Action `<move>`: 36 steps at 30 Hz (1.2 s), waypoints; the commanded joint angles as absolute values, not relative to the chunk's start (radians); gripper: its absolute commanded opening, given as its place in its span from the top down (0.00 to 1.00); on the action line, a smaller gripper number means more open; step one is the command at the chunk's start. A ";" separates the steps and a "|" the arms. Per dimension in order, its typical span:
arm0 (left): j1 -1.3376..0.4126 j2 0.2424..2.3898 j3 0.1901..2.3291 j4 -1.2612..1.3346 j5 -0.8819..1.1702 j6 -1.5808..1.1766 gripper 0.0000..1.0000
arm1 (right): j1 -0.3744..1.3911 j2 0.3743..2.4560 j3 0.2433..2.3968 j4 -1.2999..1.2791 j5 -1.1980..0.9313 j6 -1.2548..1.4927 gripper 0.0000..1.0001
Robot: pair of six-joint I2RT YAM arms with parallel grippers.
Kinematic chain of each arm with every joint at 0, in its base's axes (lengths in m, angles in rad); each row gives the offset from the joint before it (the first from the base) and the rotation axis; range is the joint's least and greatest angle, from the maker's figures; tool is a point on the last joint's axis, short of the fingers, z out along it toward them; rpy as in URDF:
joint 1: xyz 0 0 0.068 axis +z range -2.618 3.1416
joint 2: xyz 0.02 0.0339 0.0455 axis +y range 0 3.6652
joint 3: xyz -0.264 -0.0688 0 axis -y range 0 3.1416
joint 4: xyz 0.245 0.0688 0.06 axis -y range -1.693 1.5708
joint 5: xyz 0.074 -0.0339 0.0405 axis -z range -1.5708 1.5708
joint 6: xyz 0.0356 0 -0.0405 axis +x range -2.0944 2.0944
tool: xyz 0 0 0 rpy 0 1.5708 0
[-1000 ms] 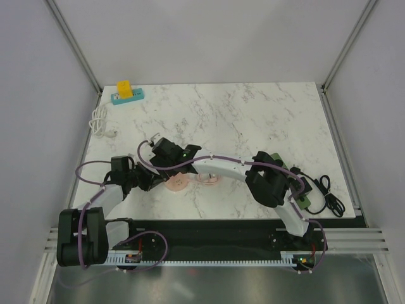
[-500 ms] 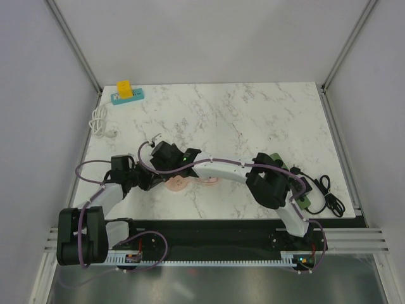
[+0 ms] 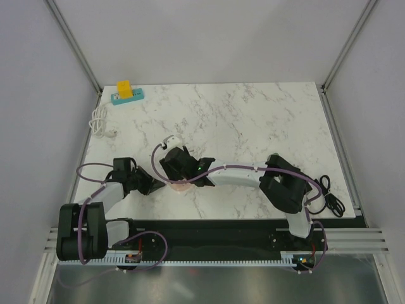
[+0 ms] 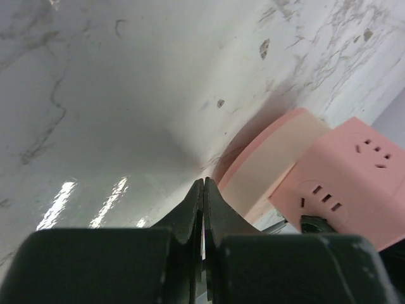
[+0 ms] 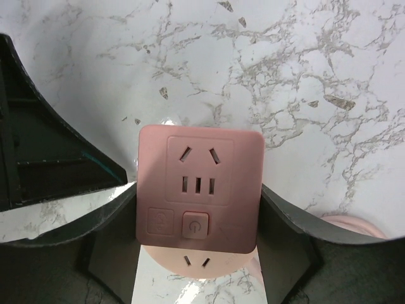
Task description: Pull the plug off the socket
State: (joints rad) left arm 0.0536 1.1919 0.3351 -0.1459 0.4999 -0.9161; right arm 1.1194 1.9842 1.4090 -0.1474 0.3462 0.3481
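— Where's the pink socket cube [image 5: 200, 183]?
— Near the front edge of the marble table [image 3: 253, 114], left of centre. It sits between the fingers of the right gripper [image 5: 197, 190], with its outlet face and power button turned up to the wrist camera.
— Is it held?
— Both fingers press against its sides, so it's pinched. A round peach base [image 4: 269, 158] shows under it.
— And the left gripper [image 4: 202, 190]?
— Its fingers are pressed together on nothing, low over the marble just beside the base. A teal power strip [image 3: 127, 96] carrying a yellow plug [image 3: 124, 87] lies in the far left corner.
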 commanded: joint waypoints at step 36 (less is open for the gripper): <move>0.015 0.943 0.299 -0.040 0.744 -0.790 0.23 | 0.937 1.795 1.321 0.040 -0.160 0.551 1.00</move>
State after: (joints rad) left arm 0.0231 0.9268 0.2993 -0.0761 0.7383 -0.7952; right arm 0.9340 1.8591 1.3132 -0.0711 -0.1143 0.5110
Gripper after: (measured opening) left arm 0.786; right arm 0.695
